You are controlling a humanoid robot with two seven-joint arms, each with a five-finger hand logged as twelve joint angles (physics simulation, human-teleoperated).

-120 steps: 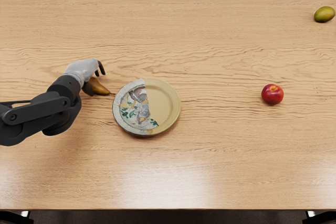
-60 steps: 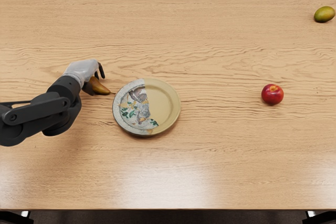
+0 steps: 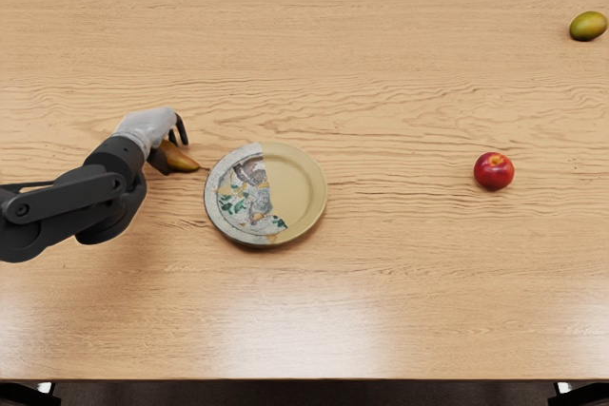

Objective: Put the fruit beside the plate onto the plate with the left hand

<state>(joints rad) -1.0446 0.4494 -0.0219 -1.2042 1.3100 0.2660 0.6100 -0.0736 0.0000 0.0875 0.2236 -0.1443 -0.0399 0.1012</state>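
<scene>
The left hand sits toward the tabletop's left edge, about midway between its near and far edges. Its arm comes in low from that side. Its fingers are curled down over the left end of the fruit, with a dark thumb tip showing just beneath, so the hand appears closed around that end rather than spread or flat. The fruit is a small, elongated, yellow-brown piece lying on the wood. Its free end points toward the plate, and it sits just beside the plate's left rim without touching it. The plate is left of the tabletop's centre and nothing lies on it. By its look the fruit is probably light and fairly firm, with a smooth skin that could slide or roll between hard fingers. Its tapered form means a hold nearer the thick middle should be steadier than one at the tip. Squeezing hard might bruise it, and the lift over the raised rim looks short. The palm and forearm cover much of the fruit, so its full length, its exact kind and the true contact of the fingers cannot be made out. The plate's patterned left half is too blurred to read. Well apart from all this, a red apple rests toward the right edge and a green-yellow mango sits at the far right corner. Neither is next to the plate. The right arm does not show.
</scene>
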